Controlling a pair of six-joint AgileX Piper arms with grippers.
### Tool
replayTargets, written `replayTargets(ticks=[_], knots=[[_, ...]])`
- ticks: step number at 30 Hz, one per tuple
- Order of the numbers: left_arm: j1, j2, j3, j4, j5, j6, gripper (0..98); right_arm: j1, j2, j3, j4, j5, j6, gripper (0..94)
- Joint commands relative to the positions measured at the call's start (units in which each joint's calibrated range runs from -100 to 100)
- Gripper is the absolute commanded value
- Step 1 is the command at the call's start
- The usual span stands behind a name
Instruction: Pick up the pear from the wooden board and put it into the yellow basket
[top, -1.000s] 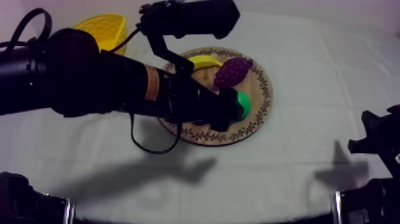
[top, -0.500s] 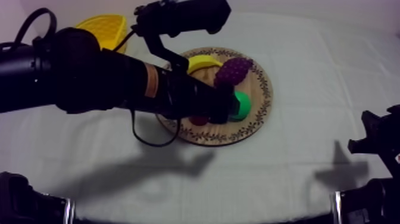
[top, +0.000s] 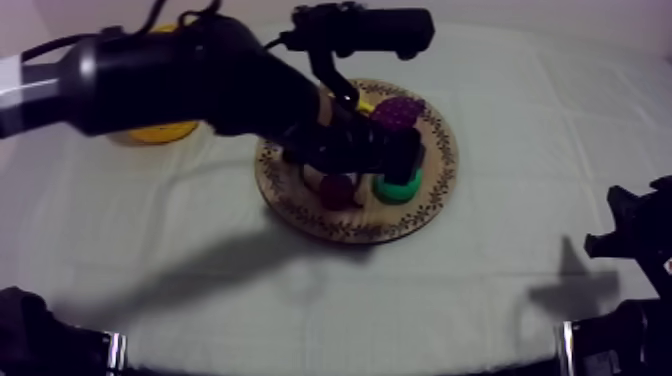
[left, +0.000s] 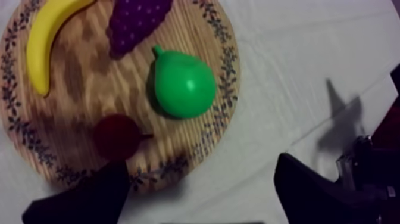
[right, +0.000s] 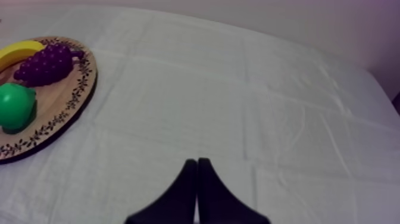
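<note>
Our left arm (top: 190, 85) comes in from the far left and ends above the wooden board (top: 441, 172). We read the left jaws as apart, with nothing between them: one finger (left: 80, 196) hangs over the board's rim just beside the small red fruit (left: 117, 136), the other over bare cloth off the board's right edge. The pear (left: 181, 84) lies on the right part of the board near the rim, touched by neither finger, its stem end close to the grapes (left: 136, 22). The banana (left: 44, 42) lies along the far rim. The yellow basket (top: 150, 131) stands at the far left of the surface (right: 238, 113), partly behind the arm, well apart from the pear. The right jaws are together in a narrow wedge over bare cloth at the near right, well apart from the board.
</note>
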Motion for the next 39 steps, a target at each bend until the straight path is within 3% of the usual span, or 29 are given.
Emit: replayTargets(ticks=[1,12,24,39], knots=[[-0.3,5.9,-7.7,0.69,4.1,-0.4,89.2,0.0,0.0,0.0,0.0,0.0,0.0,0.3],[-1.5,25.9,-36.7,1.98,26.7,0.2,87.4,0.1,0.0,0.0,0.0,0.0,0.0,0.3],[-1.5,40.3,-60.2,2.68,47.9,2.5,77.4,0.1,0.0,0.0,0.0,0.0,0.0,0.3],[-2.3,43.6,-63.0,3.68,51.4,3.7,52.8,0.1,0.0,0.0,0.0,0.0,0.0,0.3]])
